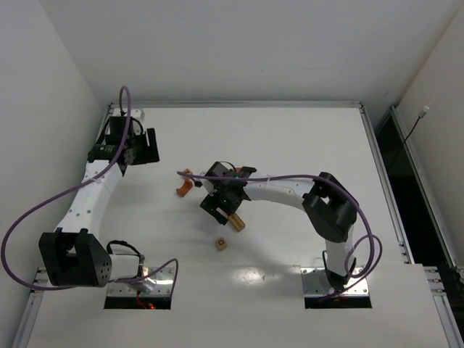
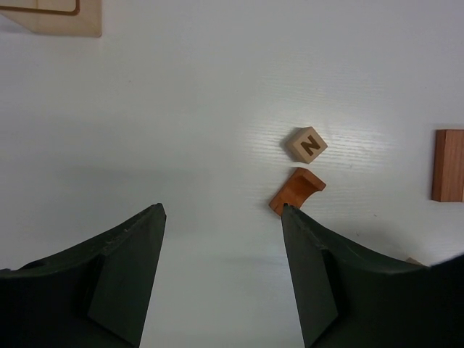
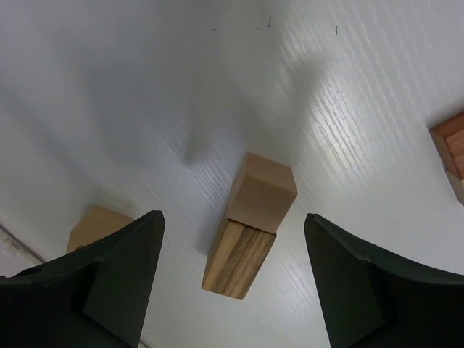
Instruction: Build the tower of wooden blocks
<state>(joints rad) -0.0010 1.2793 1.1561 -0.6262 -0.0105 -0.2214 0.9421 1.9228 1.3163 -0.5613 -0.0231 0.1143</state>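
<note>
Straddling a light tan bar (image 3: 250, 232), the right fingers (image 3: 119, 275) stand apart, one on each side of it. A gap shows on both flanks, so there is no contact yet. The bar lies on the counter (image 3: 109, 87). A tan cube (image 3: 98, 223) sits just outside one finger and is partly hidden by it. A reddish-brown piece (image 3: 451, 141) lies well out past the other finger.

The left fingers (image 2: 123, 275) are likewise apart, with nothing between them. Just beyond the tip of one lies the reddish arch piece (image 2: 297, 190), and close beyond that the cube marked N (image 2: 308, 143). A reddish-brown bar (image 2: 448, 165) lies off to the same side. Farthest out, on the opposite side, the corner of a pale tan object (image 2: 51, 16) shows.

Assessment: no block rests on another in any view, so the tower appears unbegun. The step in hand is the pick-up of the light tan bar. The next move calls for closing squarely across its narrow width, then lifting straight up, clear of the neighbouring tan cube.
</note>
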